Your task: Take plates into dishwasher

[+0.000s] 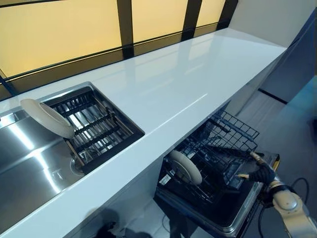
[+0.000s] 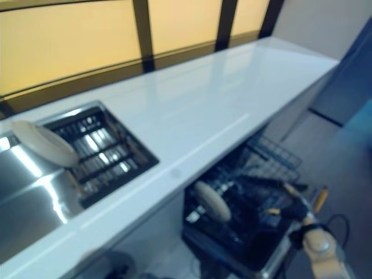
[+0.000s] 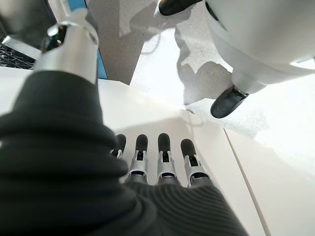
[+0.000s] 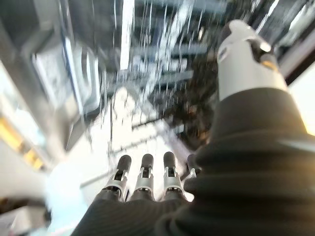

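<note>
One white plate (image 1: pixel 47 118) leans in the dish rack (image 1: pixel 94 126) set in the sink. A second white plate (image 1: pixel 184 167) stands upright in the pulled-out lower rack (image 1: pixel 225 144) of the dishwasher under the counter. My right hand (image 1: pixel 260 171) hovers at the rack's right side, about a hand's width from that plate, touching nothing. Its fingers (image 4: pixel 145 172) are straight and empty in the right wrist view. My left hand (image 3: pixel 166 147) shows in the left wrist view and just at the bottom edge of both eye views, fingers straight, holding nothing, down over a pale floor.
A long white counter (image 1: pixel 188 79) runs from the steel sink (image 1: pixel 29 163) to the far right. The open dishwasher door (image 1: pixel 233 213) sticks out low in front. Windows line the back.
</note>
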